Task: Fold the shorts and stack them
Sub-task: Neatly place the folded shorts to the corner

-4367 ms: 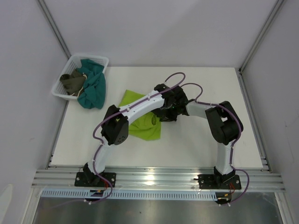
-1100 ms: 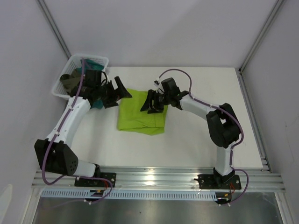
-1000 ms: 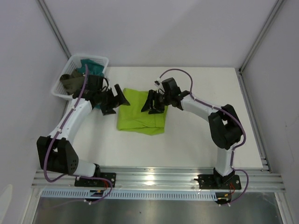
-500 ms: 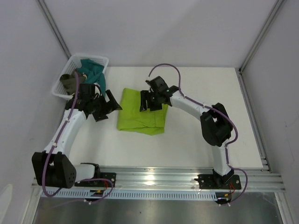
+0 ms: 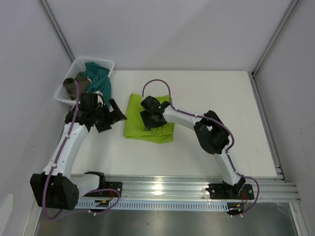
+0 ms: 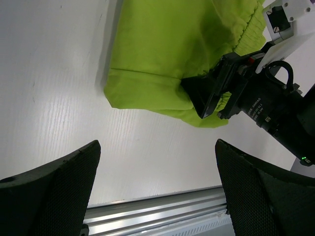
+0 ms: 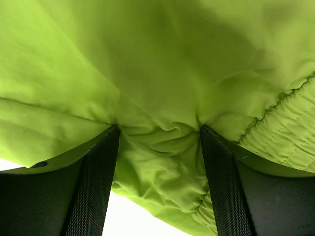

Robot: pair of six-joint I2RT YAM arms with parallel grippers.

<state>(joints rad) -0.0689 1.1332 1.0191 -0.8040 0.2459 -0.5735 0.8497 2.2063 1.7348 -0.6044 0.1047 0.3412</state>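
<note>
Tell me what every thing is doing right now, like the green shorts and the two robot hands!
the shorts, folded, lying on the table.
left gripper, jaws wide open, empty, beside the shorts.
right gripper, jaws apart, pressed into the shorts, cloth bunched between them.
basket, upright, holding two cloths.
teal cloth, draped over the basket's rim.
olive-brown cloth, crumpled inside the basket.

The left arm (image 5: 69, 142) and right arm (image 5: 182, 114) are built from white tubular links joined by black joint housings. A purple cable (image 5: 156, 82) is looped along each arm. Black base plates (image 5: 101, 183) are fitted. The fingers (image 6: 49, 191) are black with mesh-textured pads (image 6: 256, 196). White lettering (image 6: 258, 105) and a green lamp (image 6: 303, 158) are carried on the right wrist housing (image 6: 280, 118).
</note>
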